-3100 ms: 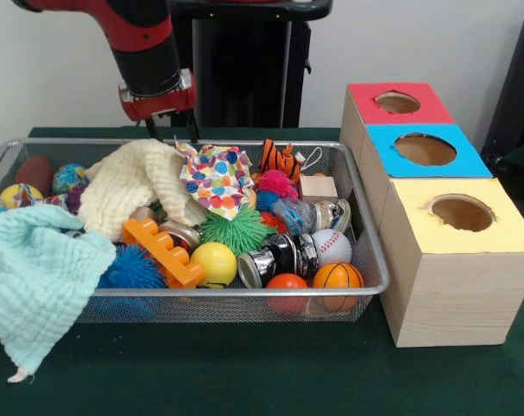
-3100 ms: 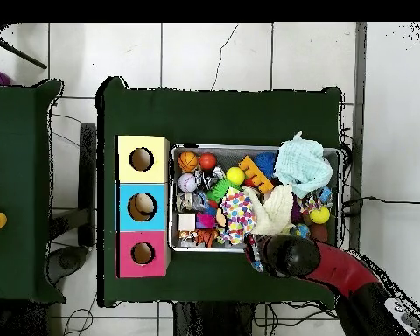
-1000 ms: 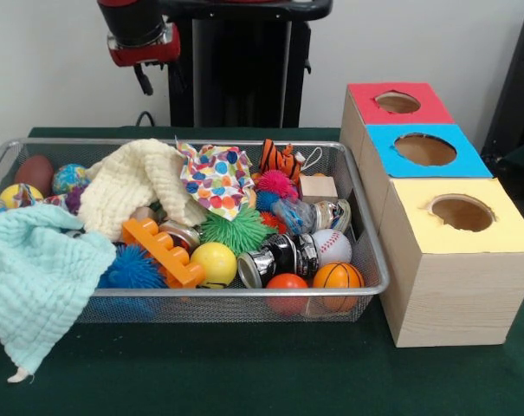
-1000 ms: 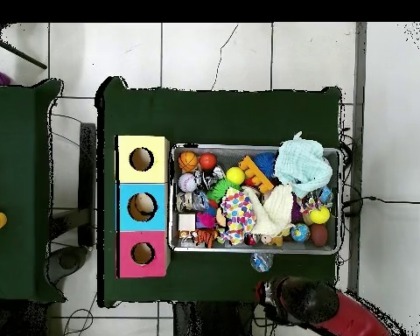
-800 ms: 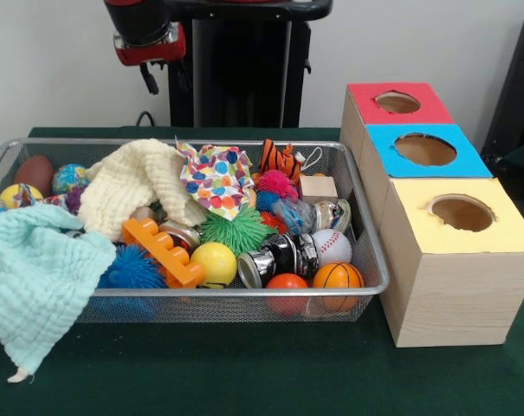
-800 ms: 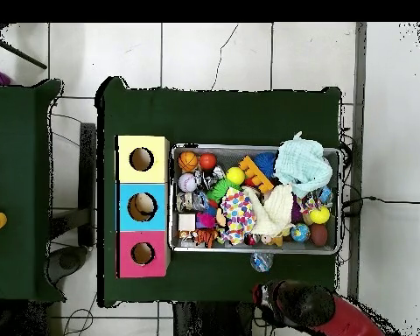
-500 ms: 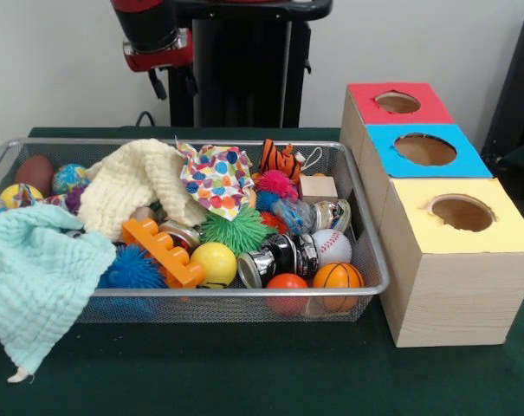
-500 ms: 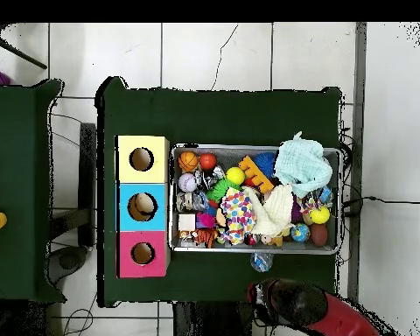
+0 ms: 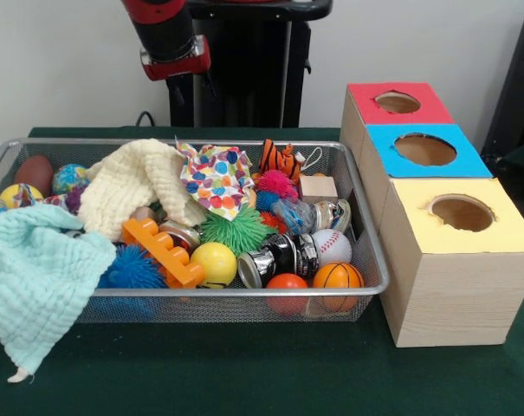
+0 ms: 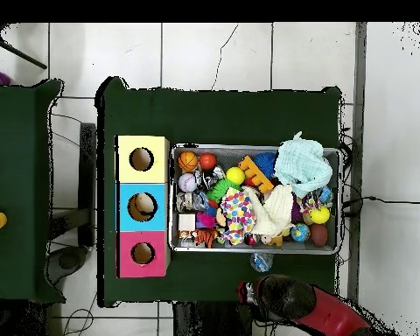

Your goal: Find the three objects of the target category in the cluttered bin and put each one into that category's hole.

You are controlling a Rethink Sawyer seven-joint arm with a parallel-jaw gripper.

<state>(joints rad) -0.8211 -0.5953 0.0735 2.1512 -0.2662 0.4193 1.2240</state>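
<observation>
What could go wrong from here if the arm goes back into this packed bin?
The cream cloth and polka-dot cloth drape over other items, so a descending gripper might snag fabric and drag neighbours along. The mint cloth already hangs over the bin rim and could slide out. The balls at the front, such as the basketball, may roll when nudged.

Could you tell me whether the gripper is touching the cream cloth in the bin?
Apart. The front view shows the gripper raised well above the cream cloth, with a clear gap between them.
</observation>
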